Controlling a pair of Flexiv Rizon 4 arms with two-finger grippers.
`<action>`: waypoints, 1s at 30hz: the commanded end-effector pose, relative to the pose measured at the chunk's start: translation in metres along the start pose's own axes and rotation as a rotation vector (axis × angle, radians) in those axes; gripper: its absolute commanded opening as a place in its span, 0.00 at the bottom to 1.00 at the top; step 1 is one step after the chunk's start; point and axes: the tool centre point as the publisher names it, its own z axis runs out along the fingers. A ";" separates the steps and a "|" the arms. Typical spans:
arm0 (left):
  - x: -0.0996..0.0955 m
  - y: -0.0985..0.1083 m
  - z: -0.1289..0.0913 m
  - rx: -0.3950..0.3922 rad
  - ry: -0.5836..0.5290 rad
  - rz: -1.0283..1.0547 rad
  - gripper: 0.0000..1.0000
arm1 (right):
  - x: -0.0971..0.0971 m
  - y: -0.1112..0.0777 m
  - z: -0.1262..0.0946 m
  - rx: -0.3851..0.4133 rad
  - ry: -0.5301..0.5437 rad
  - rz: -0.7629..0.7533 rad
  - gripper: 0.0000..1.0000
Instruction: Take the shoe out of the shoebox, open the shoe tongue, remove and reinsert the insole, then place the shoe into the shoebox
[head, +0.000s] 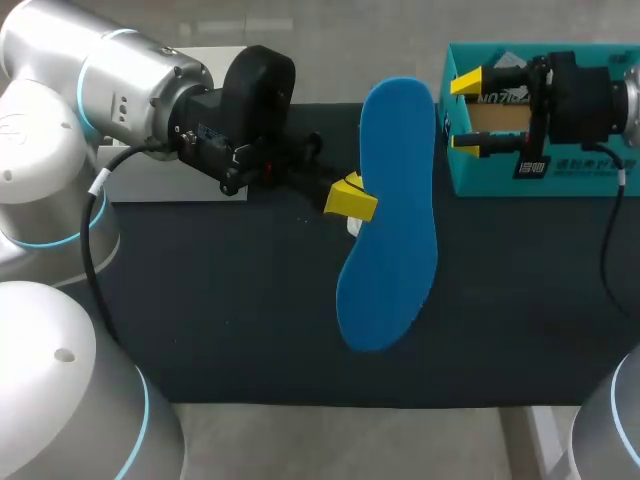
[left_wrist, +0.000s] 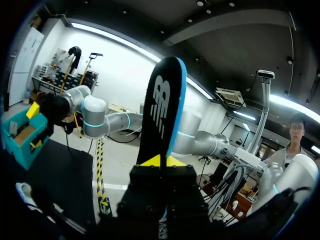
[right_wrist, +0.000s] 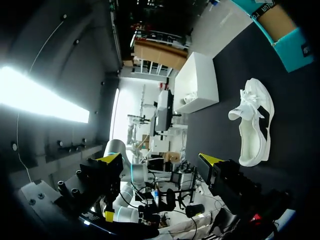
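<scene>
Left tool (head: 352, 200) is clamped on the blue insole (head: 392, 180), which is held clear of the dark worktop (head: 230, 300) (black underside seen in the left wrist view). Right tool (head: 466, 113) is held with fingers apart at the teal shoebox (head: 560, 180). The white shoe (right_wrist: 255, 127) is seen lying on the worktop, outside the box.

The head view looks down from behind; both wrist views look sideways, also catching the shoebox (head: 580, 172).

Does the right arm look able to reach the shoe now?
Probably, from the side: the right gripper is open and empty, and the shoe lies clear on the mat. From above, the insole in the left gripper covers it.
</scene>
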 end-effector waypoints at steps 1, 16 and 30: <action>-0.001 0.000 0.001 0.000 0.002 0.000 0.00 | 0.000 0.001 0.002 -0.001 -0.003 0.001 1.00; -0.076 0.008 -0.044 -0.383 -0.316 0.976 0.00 | 0.000 0.001 0.002 -0.001 -0.003 0.001 1.00; -0.083 0.007 -0.048 -0.400 -0.340 0.986 0.00 | 0.000 0.001 0.002 -0.001 -0.003 0.001 1.00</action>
